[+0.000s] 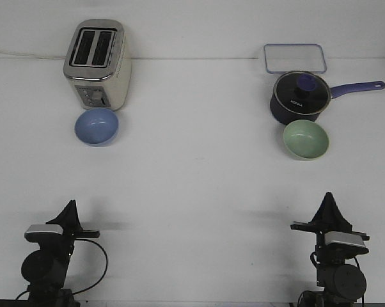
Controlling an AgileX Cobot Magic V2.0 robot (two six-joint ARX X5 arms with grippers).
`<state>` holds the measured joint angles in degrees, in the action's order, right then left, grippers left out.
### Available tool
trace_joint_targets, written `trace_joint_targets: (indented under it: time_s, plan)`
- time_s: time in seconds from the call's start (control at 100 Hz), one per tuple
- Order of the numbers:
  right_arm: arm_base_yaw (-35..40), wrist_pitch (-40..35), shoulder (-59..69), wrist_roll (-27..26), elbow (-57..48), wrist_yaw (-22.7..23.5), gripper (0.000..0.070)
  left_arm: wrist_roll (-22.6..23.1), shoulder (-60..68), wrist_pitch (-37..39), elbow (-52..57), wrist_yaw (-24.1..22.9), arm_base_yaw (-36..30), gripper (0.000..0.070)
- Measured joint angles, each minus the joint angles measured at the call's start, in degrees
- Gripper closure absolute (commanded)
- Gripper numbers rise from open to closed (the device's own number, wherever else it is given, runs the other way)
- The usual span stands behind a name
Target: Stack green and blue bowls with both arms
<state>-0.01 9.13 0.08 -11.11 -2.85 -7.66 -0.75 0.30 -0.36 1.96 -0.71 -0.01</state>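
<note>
Waiting at the near edge, left gripper (70, 206) and right gripper (329, 197) hold nothing — their jaws are closed.
Farther out, blue bowl (97, 126) sits before the toaster (98, 64), green bowl (306, 139) before the saucepan (299, 97) — both mouth-up, round, no long axis; likely light, rigid, slippery, best pinched at the rim.

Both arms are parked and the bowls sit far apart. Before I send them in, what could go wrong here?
1. The blue bowl sits right in front of the toaster, apparently touching it; the left gripper may bump the toaster on a far-rim grasp.
2. The green bowl sits just as close to the saucepan, so the right gripper could knock the pan or its glass lid.
3. Both arms must meet mid-table to stack, so they could collide.
</note>
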Motion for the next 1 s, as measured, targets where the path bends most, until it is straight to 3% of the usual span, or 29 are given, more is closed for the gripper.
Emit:
trace_joint_targets:
  time_s: [0.22,0.48,0.52,0.67,0.79,0.93,1.0]
  plan:
    - [-0.04,-13.27,8.37,-0.87,-16.76,-7.48,0.07,0.0,0.0,0.0,0.0,0.0,0.0,0.0685]
    - [-1.4,-27.76,32.74,2.51,-39.93,-7.58,0.0699,0.0,0.0,-0.02,0.0,0.0,0.0,0.0685]
    - [-1.81,-29.66,36.44,2.78,-43.17,-7.39,0.0656,0.0,0.0,-0.02,0.0,0.0,0.0,0.0685]
    - [-3.19,-36.2,49.62,3.3,-53.05,-5.66,0.0358,0.0,0.0,-0.02,0.0,0.0,0.0,0.0685]
    - [-4.26,-38.49,58.1,3.37,-57.64,-2.4,0.0335,0.0,0.0,-0.02,0.0,0.0,0.0,0.0685]
    - [-6.38,-39.71,66.73,3.06,-62.07,1.97,0.013,0.0,0.0,-0.02,0.0,0.0,0.0,0.0685]
    - [-8.02,-40.41,71.17,2.43,-63.71,4.31,0.0125,0.0,0.0,-0.02,0.0,0.0,0.0,0.0685]
